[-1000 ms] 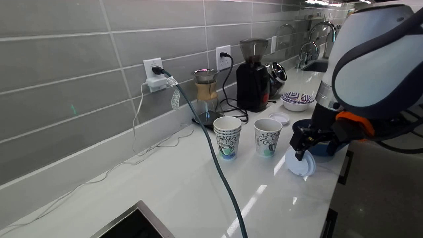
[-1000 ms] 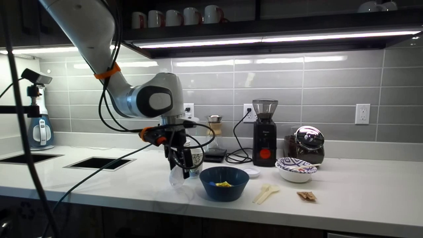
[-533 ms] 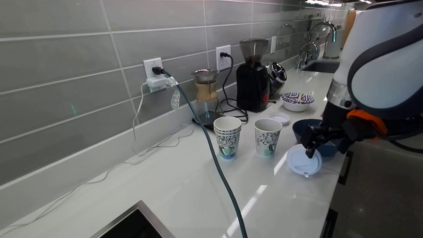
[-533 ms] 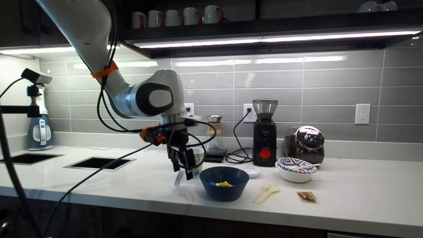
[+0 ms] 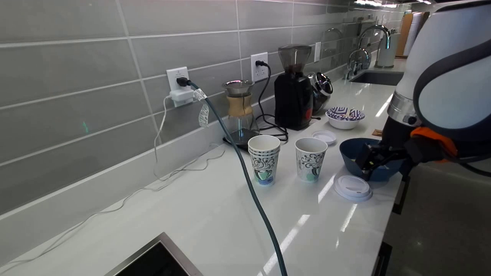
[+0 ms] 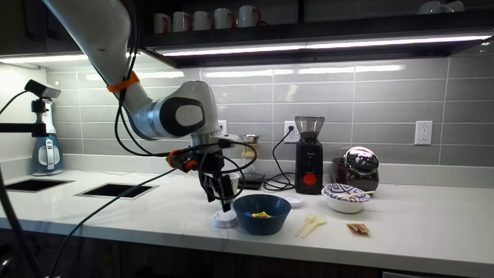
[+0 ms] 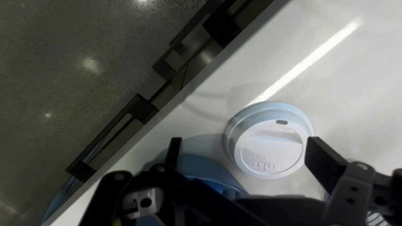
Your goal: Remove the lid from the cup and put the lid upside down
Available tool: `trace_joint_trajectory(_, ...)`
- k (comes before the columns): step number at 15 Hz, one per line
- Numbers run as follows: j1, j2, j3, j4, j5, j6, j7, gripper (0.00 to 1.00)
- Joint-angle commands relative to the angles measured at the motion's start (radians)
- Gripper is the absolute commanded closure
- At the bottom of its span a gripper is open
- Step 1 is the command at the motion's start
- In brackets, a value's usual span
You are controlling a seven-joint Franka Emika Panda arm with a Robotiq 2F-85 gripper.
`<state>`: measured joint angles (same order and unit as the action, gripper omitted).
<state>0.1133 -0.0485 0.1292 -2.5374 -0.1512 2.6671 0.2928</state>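
Observation:
The white lid (image 7: 270, 144) rests flat on the counter, its sip hole and raised lettering facing up. In both exterior views the lid (image 5: 353, 187) sits just beside the dark blue bowl (image 6: 262, 216). My gripper (image 7: 243, 141) is open, its fingers wide apart; in the wrist view the right finger (image 7: 325, 163) overlaps the lid's edge, though whether it touches cannot be told. Nothing is held. In an exterior view the fingertips of my gripper (image 6: 219, 202) hang low above the lid. The cup (image 5: 310, 159) stands upright and uncovered, partly hidden behind the gripper elsewhere.
A stack of paper cups (image 5: 264, 161) stands beside the cup. Farther along are a round white lid or dish (image 5: 325, 137), a patterned bowl (image 6: 346, 199), wooden utensils (image 6: 310, 226) and a grinder (image 6: 308, 166). A teal cable (image 5: 247, 176) crosses the foreground; the counter's front edge runs close to the lid.
The lid stood tilted on its edge at the fingers and has dropped flat, top face up. My gripper has shifted toward the blue bowl and stayed open.

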Motion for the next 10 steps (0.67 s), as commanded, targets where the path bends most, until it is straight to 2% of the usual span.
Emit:
trace_joint_trajectory(1, 0.008, -0.035, 0.011, -0.031, 0.014, 0.034, -0.009, 0.0)
trace_joint_trajectory(4, 0.06, -0.079, 0.046, -0.053, 0.159, 0.006, -0.048, 0.0)
trace_joint_trajectory(10, 0.139, -0.371, 0.165, -0.14, 0.169, -0.029, 0.096, 0.0)
